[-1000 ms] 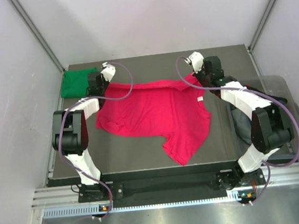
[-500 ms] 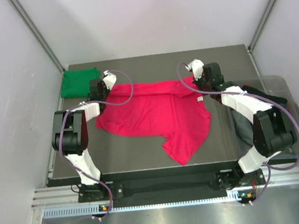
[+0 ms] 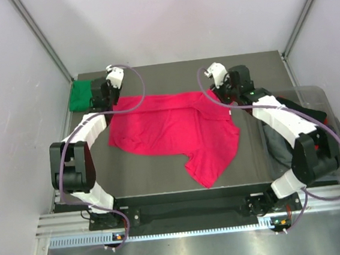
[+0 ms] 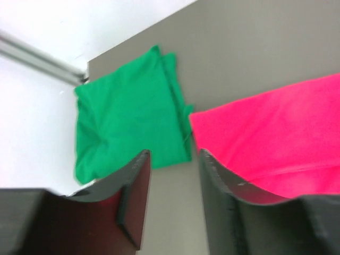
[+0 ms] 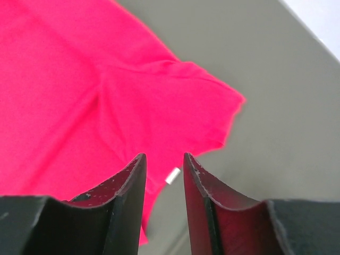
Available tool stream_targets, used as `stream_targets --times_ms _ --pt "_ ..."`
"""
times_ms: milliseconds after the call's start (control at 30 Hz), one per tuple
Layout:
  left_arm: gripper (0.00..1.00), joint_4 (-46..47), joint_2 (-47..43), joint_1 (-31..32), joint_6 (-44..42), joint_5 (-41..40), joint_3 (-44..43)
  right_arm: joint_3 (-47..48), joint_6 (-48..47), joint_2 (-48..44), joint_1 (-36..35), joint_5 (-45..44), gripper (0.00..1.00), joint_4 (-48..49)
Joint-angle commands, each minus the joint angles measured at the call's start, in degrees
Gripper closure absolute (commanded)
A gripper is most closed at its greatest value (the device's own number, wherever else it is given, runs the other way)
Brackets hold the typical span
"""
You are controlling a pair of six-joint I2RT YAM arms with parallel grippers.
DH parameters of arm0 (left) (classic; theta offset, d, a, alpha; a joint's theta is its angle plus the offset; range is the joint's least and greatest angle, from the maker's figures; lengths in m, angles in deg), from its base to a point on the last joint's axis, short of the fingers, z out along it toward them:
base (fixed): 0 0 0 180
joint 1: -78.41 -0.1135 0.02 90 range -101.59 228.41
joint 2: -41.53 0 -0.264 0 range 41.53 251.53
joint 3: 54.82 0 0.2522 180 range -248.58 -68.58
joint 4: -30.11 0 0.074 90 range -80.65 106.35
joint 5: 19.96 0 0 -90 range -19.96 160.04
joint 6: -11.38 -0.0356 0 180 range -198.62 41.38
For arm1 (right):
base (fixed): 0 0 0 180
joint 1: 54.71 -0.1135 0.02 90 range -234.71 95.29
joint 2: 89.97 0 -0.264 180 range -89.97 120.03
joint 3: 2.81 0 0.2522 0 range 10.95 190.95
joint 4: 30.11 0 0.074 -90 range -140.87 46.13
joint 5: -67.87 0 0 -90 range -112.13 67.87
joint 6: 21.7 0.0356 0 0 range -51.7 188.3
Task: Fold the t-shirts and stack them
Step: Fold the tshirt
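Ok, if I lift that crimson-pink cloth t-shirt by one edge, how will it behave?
Probably floppy: the crimson-pink cloth t-shirt lies flat with soft wrinkles and uneven edges, so it should drape from any grip point. Likely light: it looks thin. Pushed, it would probably bunch on the dark matte table rather than slide whole.

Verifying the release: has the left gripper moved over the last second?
Yes. The left gripper shifted left, now overlapping the green t-shirt at its right edge in the top view.
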State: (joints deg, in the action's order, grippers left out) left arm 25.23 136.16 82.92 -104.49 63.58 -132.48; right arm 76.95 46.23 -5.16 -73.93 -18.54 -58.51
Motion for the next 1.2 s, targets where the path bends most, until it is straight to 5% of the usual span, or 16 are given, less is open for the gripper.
stream_targets --times_ms 0,67,167,233,1167 --pt "0.56 -3.44 0.81 0.58 4.24 5.22 -1.84 3.42 -5.35 5.0 -1.95 6.41 0.66 -2.5" --pt "0.63 -4.05 3.71 1.37 5.29 6.19 -2.63 4.75 -7.02 9.21 -3.27 7.21 0.67 -3.38" --pt "0.91 -5.45 8.45 1.64 7.31 8.48 -4.64 7.56 -7.9 14.58 -4.33 7.83 0.69 -4.08" --pt "1.0 -7.81 11.17 1.64 10.03 9.35 -6.58 9.23 -8.26 17.65 -4.86 8.8 0.69 -4.35" --pt "1.0 -10.64 9.78 1.64 13.83 14.11 -3.43 17.5 -7.38 30.94 -8.02 3.88 0.68 -6.99"
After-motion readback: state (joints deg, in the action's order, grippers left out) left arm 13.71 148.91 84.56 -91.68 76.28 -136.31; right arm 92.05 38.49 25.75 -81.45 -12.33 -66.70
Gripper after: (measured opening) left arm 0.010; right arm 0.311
